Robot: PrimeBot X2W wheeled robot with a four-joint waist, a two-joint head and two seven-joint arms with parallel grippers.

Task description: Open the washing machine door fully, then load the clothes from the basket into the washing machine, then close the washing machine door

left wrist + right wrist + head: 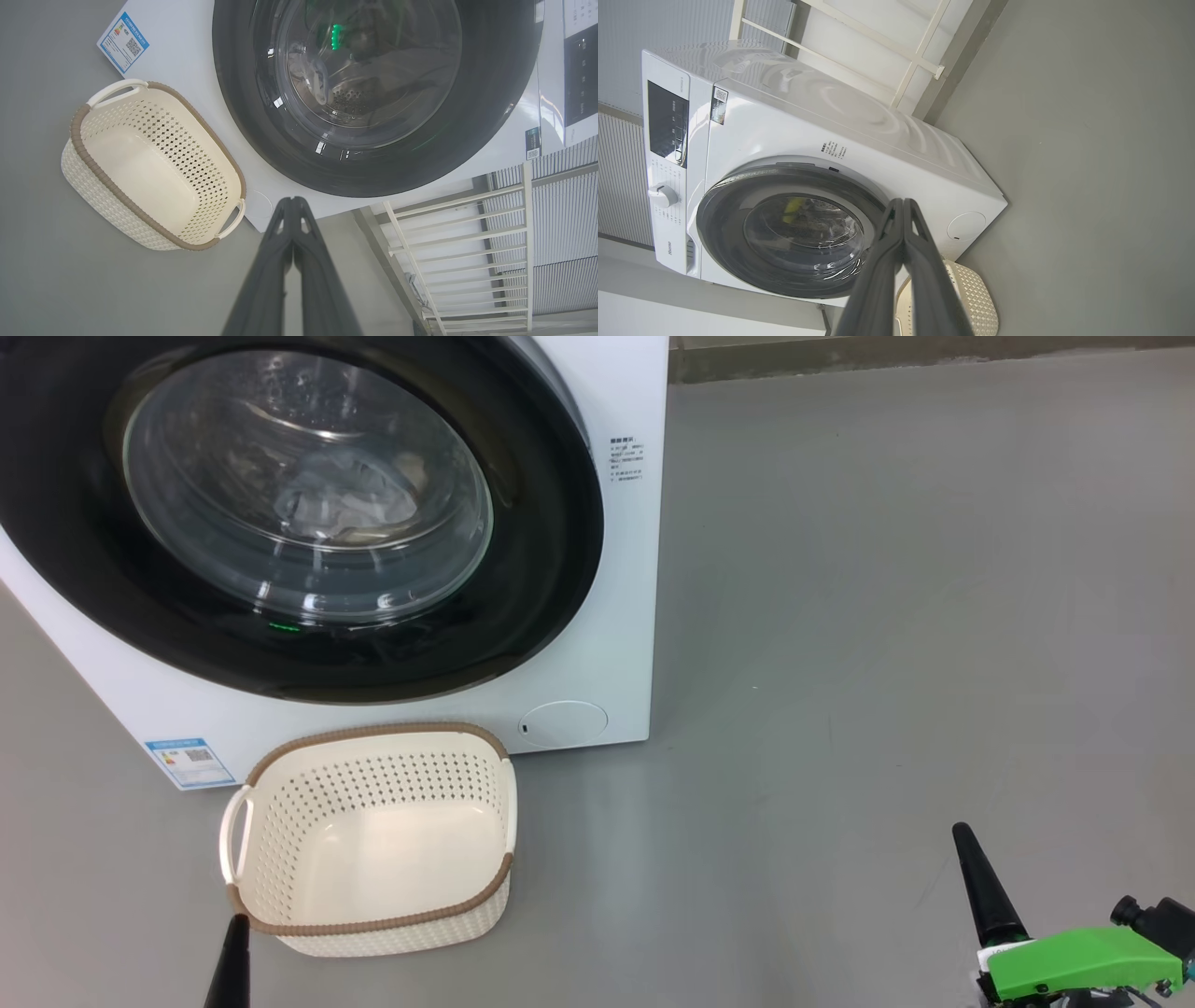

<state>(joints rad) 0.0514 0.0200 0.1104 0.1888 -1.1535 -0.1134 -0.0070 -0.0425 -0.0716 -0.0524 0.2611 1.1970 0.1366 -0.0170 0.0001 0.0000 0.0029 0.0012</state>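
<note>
Clothes [345,502] in washing machine [627,616], door [546,569] shut, basket [373,732] nearby

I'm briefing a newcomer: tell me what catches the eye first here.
The washing machine door, glossy black-rimmed and shut, dominates the head view's upper left, pale clothes showing behind its glass. Below it on the grey floor stands the cream basket, empty.

Washing machine [794,135], control panel edge: brand word [669,248] looks like "Hisense", running sideways. Blue label sticker [189,762] low on the front, with QR code; print too small to read. Block of dark print [626,460] beside the door: illegible.
</note>
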